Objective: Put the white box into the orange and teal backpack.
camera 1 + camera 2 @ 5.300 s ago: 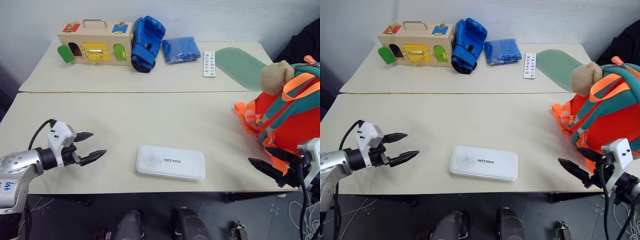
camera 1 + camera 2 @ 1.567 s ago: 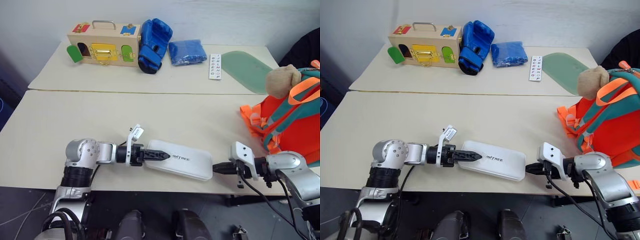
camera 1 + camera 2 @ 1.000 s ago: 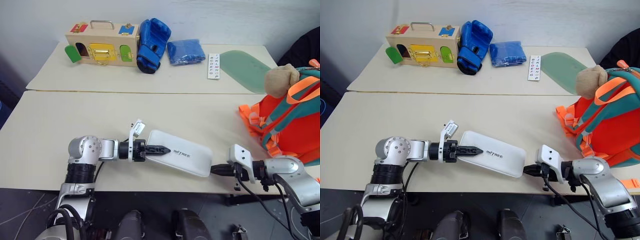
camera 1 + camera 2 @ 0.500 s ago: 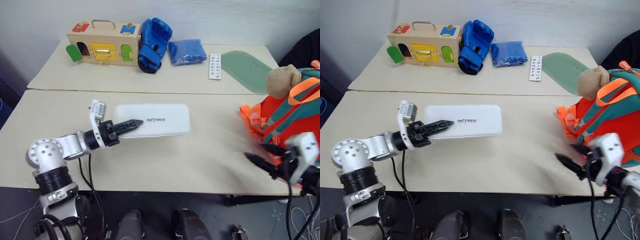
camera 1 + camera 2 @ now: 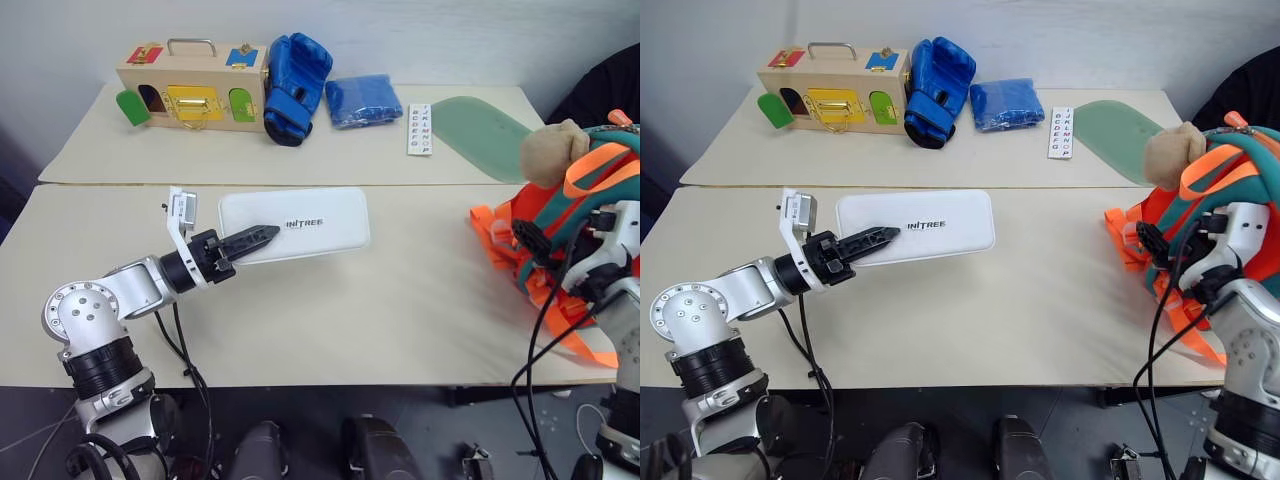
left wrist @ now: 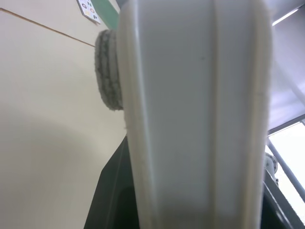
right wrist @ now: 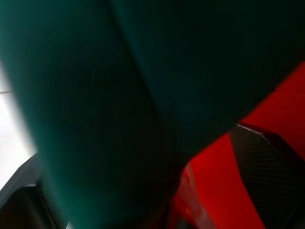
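My left gripper (image 5: 258, 238) is shut on the left end of the white box (image 5: 320, 222). The box is a flat rounded case with dark lettering, and it hangs level above the near table. In the left wrist view its pale edge (image 6: 195, 119) runs out between the dark fingers. The orange and teal backpack (image 5: 600, 215) stands at the table's right edge with a tan plush toy (image 5: 552, 152) on top. My right gripper (image 5: 530, 243) is pressed against the backpack's front. Its fingers (image 7: 267, 167) are spread wide, with teal fabric (image 7: 119, 95) between them.
On the far table stand a wooden latch box (image 5: 190, 92), a blue boxing glove (image 5: 292, 86), a folded blue cloth (image 5: 362, 100), a small lettered strip (image 5: 418, 128) and a pale green mat (image 5: 480, 122). Orange webbing (image 5: 560, 320) trails from the backpack over the table's front right corner.
My left gripper has raised the box off the table and carried it left and away from me. My right gripper left the box's right end, opened and swung up to the backpack.
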You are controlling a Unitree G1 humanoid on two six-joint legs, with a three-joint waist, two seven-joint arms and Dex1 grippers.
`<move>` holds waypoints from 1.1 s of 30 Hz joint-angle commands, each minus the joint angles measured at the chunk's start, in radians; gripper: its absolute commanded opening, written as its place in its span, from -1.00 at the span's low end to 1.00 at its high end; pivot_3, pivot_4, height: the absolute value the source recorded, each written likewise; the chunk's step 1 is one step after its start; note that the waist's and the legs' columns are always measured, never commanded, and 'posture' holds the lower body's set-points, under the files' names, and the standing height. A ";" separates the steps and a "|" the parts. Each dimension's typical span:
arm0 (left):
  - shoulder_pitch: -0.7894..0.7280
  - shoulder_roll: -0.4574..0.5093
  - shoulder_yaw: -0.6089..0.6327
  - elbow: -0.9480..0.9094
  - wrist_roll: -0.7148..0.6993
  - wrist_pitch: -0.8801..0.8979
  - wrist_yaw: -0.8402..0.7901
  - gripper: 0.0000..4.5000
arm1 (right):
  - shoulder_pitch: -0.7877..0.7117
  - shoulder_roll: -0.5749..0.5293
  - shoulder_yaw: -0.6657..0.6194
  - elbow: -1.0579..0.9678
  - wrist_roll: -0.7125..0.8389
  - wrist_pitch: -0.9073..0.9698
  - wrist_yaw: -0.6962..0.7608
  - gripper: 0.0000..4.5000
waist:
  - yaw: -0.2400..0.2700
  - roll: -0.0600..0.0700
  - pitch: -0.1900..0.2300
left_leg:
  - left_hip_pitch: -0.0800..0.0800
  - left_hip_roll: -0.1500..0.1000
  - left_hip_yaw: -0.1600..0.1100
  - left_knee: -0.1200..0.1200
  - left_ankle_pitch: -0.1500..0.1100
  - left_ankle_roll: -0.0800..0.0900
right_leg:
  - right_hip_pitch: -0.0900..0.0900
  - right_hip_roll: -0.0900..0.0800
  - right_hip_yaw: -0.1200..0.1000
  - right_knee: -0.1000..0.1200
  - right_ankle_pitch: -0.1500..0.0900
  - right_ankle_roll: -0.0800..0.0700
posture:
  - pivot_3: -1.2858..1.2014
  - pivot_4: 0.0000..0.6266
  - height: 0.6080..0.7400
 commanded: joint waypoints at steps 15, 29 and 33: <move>-0.020 0.136 -0.093 0.019 0.222 -0.576 -0.053 -0.41 | -0.008 -0.161 0.210 -0.139 0.181 0.001 0.524 -0.99 | -0.001 0.000 0.000 | 0.001 0.001 0.001 -0.005 0.001 -0.001 | 0.000 0.001 0.000 -0.002 0.000 0.000 | 0.03 -0.52 1.00; -0.159 0.200 -0.102 0.015 0.069 -0.560 -0.182 -0.41 | -0.175 -0.348 0.324 -0.283 0.534 0.268 0.911 -0.99 | 0.001 -0.004 0.003 | 0.000 0.001 0.000 -0.007 0.000 0.000 | -0.001 -0.001 -0.001 -0.004 0.000 0.000 | 0.03 -0.52 1.00; -0.195 0.193 -0.143 -0.009 0.032 -0.553 -0.215 -0.41 | -0.125 -0.435 0.323 -0.307 0.539 0.277 1.024 -0.99 | 0.009 -0.004 0.004 | -0.003 0.000 -0.002 -0.007 -0.001 0.002 | -0.001 -0.002 -0.003 -0.006 0.000 0.000 | 0.03 -0.52 1.00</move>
